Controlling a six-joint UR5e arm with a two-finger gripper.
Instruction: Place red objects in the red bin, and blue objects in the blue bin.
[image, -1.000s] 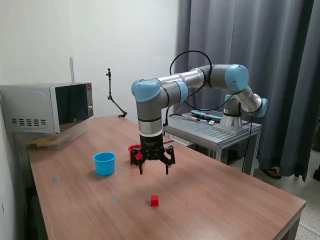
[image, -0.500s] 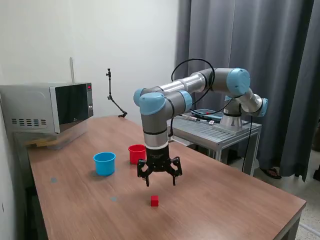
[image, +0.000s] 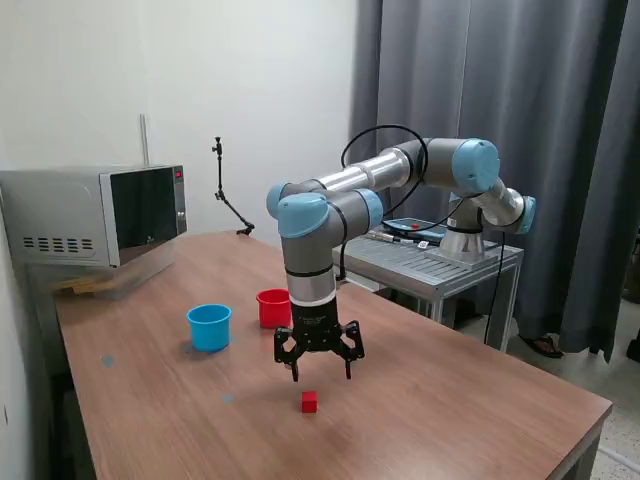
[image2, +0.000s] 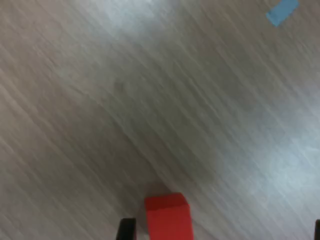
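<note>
Your gripper (image: 320, 374) hung above the counter (image: 450, 400) with its jaws released and empty, just behind and slightly to the exterior view's right of the one red cube (image: 309, 402) in sight. It appeared positioned that way to descend on the cube, which lay alone on the near part of the counter. In the blurred wrist view the red cube (image2: 168, 216) sat off-centre between the jaws, so some lateral correction seemed needed. The red cup (image: 273, 308) and the light blue cup (image: 209, 327) stood upright farther back, well apart from the cube. No blue cubes were visible; whether the cups held anything could not be told. Nothing obstructed the descent. A microwave (image: 95, 215) stood at the far left.
</note>
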